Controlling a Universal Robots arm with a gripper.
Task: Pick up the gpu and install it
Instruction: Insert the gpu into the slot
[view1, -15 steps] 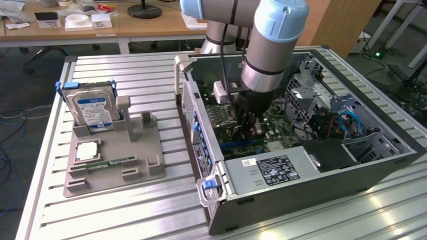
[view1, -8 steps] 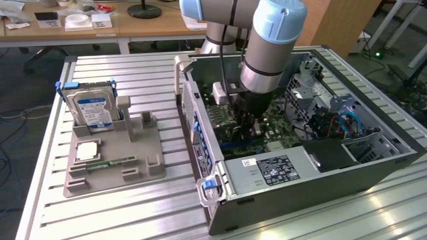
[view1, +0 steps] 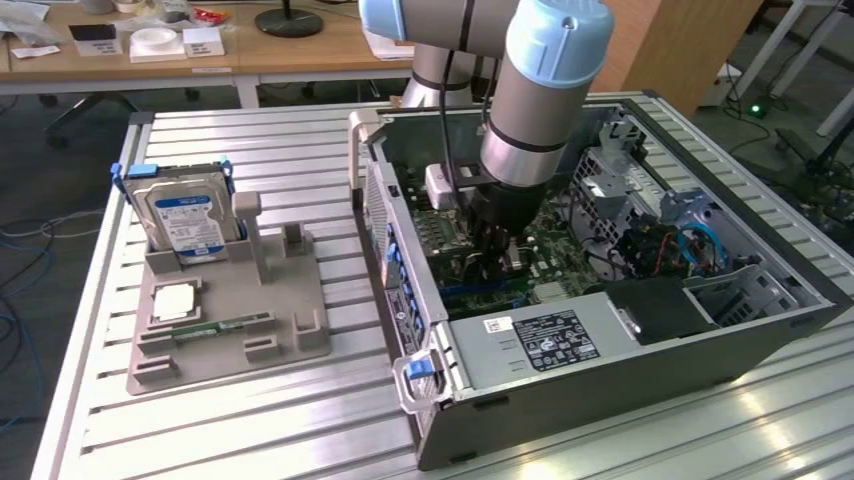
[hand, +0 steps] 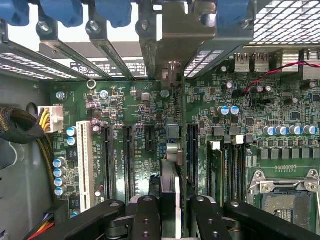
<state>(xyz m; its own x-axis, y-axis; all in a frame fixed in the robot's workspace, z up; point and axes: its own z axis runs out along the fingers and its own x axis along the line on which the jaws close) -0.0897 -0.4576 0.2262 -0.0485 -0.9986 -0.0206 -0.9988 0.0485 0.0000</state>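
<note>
The gpu (hand: 171, 185) stands edge-on over the motherboard (hand: 135, 105), inside the case (view1: 627, 390), in the end effector (hand: 171, 220).

We see the gpu (hand: 170, 195) edge-on, its near end hidden between the fingers (hand: 146, 220), which the wrist picture's edge cuts off, while in the exterior view the arm (view1: 534, 110) leaves the frame and covers part of the motherboard (view1: 558, 262).
</note>
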